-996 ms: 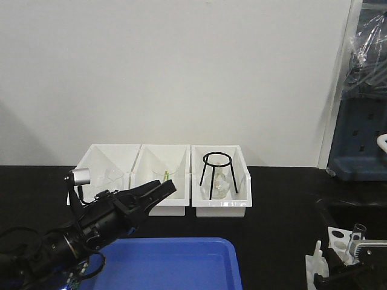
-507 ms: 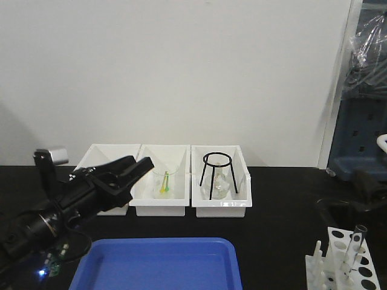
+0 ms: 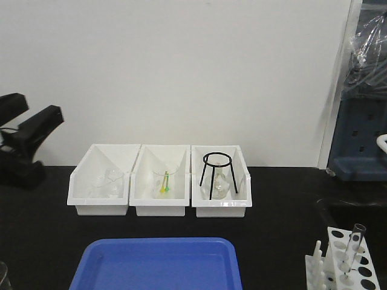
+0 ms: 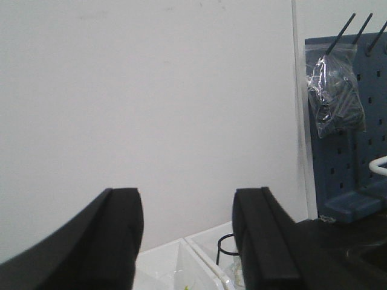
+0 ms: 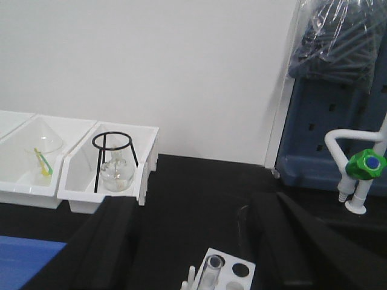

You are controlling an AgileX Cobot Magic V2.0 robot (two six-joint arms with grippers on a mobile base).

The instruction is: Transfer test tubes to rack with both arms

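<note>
The left arm's black pointed gripper (image 3: pixel 30 124) is raised at nine o'clock in the front view, jaws apart and empty — the wrist view shows mostly wall between them. The right arm's black gripper (image 5: pixel 193 241) is raised well up and back from the small white plastic rack with round holes (image 3: pixel 357 266), out of the front view, prongs spread, nothing held; likely clearing away from the rack. One slender clear glass test tube (image 3: pixel 354 244) stands in the rack at five o'clock, leaning slightly, rim open — seated, apparently. The blue plastic tray (image 3: pixel 157 266) sits at six o'clock.
</note>
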